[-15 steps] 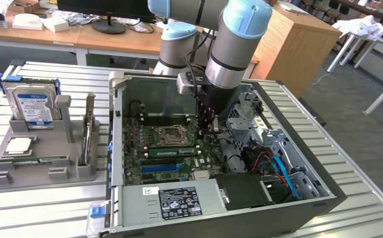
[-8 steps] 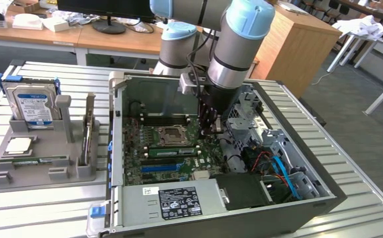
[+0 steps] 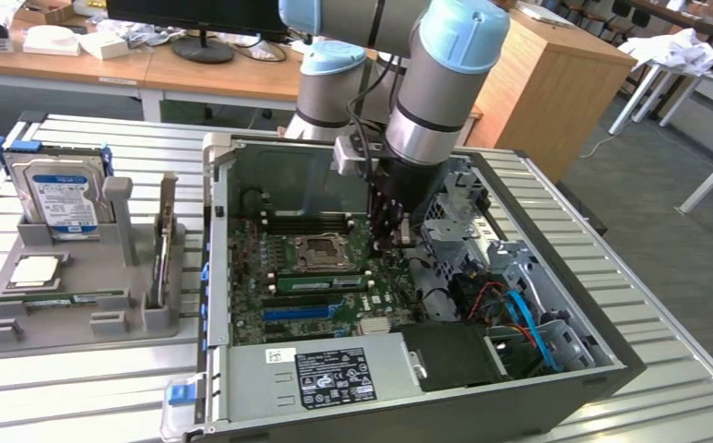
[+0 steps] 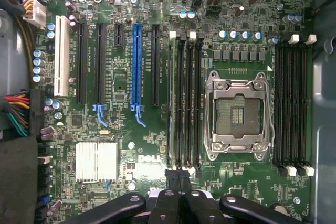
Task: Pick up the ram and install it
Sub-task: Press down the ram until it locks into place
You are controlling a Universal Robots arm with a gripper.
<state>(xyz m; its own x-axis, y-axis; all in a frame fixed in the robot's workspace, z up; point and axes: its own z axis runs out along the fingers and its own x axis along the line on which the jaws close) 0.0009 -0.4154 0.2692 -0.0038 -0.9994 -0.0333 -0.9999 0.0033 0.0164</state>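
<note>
- The end effector [image 4: 178, 179] is fully closed: its fingertips are pressed together and nothing is between them.
- It hangs inside the open computer case [image 3: 577, 395], low over the motherboard [image 4: 131, 145].
- The ram [image 3: 322, 283] stands on its edge in a memory slot just beside the processor socket [image 4: 239, 114], near the end effector but not held by it.
- The long blue slot [image 4: 137, 66] lies farther from the socket, on the other side of the ram.
- On the bench [image 3: 86, 399], at the exterior view's left, a grey holder [image 3: 36, 332] carries a hard drive [image 3: 61, 194].
</note>
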